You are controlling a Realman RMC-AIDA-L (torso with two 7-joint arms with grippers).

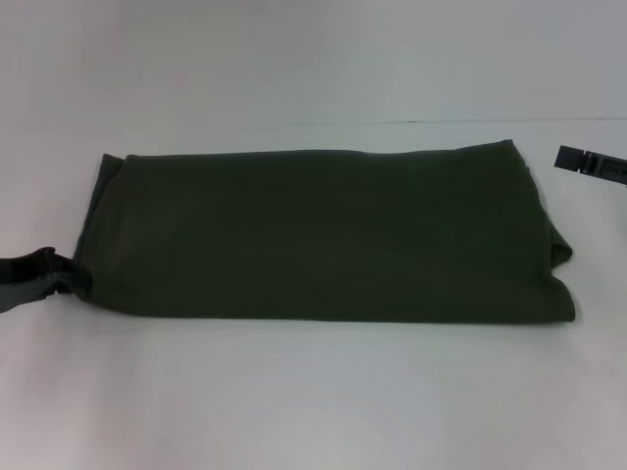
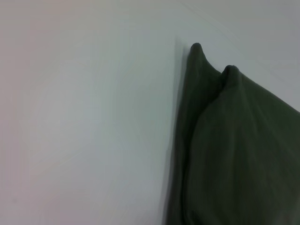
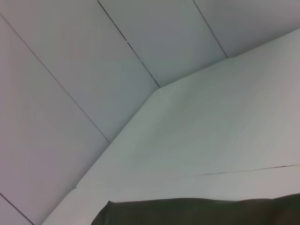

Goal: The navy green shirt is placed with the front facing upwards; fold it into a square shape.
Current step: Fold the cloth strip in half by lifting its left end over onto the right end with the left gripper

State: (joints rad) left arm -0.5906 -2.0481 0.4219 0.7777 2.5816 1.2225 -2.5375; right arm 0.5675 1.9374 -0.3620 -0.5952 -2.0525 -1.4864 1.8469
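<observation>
The navy green shirt lies on the white table as a long flat band folded lengthwise, with plain fabric on top and no lettering showing. My left gripper comes in from the left edge and is closing on the band's near left corner, where the cloth bunches toward it. The left wrist view shows that end of the shirt pulled up into two small peaks. My right gripper hovers off the shirt's far right corner, apart from the cloth. One edge of the shirt shows in the right wrist view.
The white table reaches out on all sides of the shirt. A thin seam runs across the surface behind it. Light wall panels rise beyond the table's far corner.
</observation>
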